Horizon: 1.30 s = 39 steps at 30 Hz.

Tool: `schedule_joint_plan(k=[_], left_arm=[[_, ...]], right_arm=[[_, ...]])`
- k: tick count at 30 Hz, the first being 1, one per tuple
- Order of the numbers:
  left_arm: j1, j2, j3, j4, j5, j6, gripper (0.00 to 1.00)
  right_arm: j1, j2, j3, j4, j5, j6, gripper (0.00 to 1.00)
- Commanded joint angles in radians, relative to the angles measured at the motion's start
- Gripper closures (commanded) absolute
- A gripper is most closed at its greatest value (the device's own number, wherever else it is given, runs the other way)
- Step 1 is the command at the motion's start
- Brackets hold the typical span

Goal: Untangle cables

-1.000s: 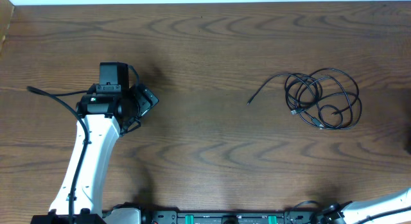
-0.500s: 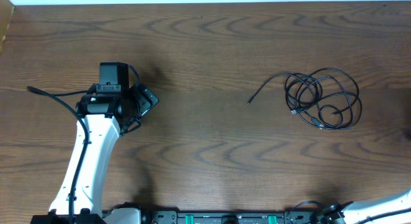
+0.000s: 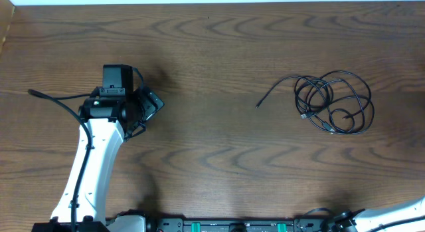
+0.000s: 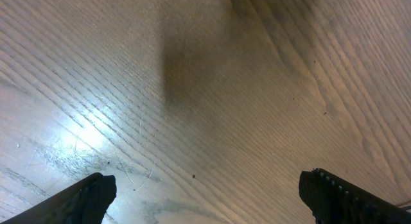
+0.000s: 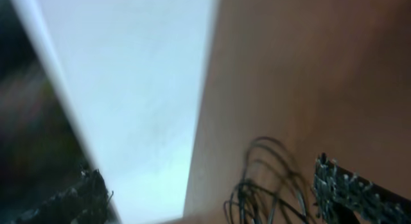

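Observation:
The cables [image 3: 332,103] lie as a tangle of thin black loops on the right of the wooden table, with one loose end [image 3: 258,106] trailing left. The blurred right wrist view shows the cables [image 5: 270,189] low down, between the spread fingers of my right gripper [image 5: 209,179], which is open and empty. In the overhead view only the right arm's white link [image 3: 398,215] shows, at the bottom right. My left gripper [image 3: 151,104] hangs over bare wood far to the left of the tangle. The left wrist view shows the left gripper [image 4: 207,182] open with nothing between its fingers.
The table's far edge [image 3: 212,3] meets a pale strip along the top. In the right wrist view a bright pale surface [image 5: 128,89] lies beyond the table's edge. A black wire [image 3: 53,99] trails from the left arm.
A dark shape at the right edge of the overhead view has slipped out of sight. The left arm and the cables have not moved.

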Motion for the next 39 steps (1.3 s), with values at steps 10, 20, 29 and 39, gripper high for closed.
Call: schedule_joint_plan(k=[10,20,29,39], left_arm=[[0.006,-0.007,0.009,-0.004,-0.017,-0.001,0.02],[0.006,-0.007,0.009,-0.004,-0.017,-0.001,0.02],[0.006,-0.007,0.009,-0.004,-0.017,-0.001,0.02],[0.006,-0.007,0.009,-0.004,-0.017,-0.001,0.02]], right_arm=[[0.018,-0.025,0.003,-0.295,0.215,0.266,0.01],[0.031,-0.025,0.003,-0.278,0.455,0.353,0.01],[0.037,-0.025,0.003,-0.401,0.299,0.719,0.01],[0.057,-0.025,0.003,-0.098,0.291,0.465,0.01]])
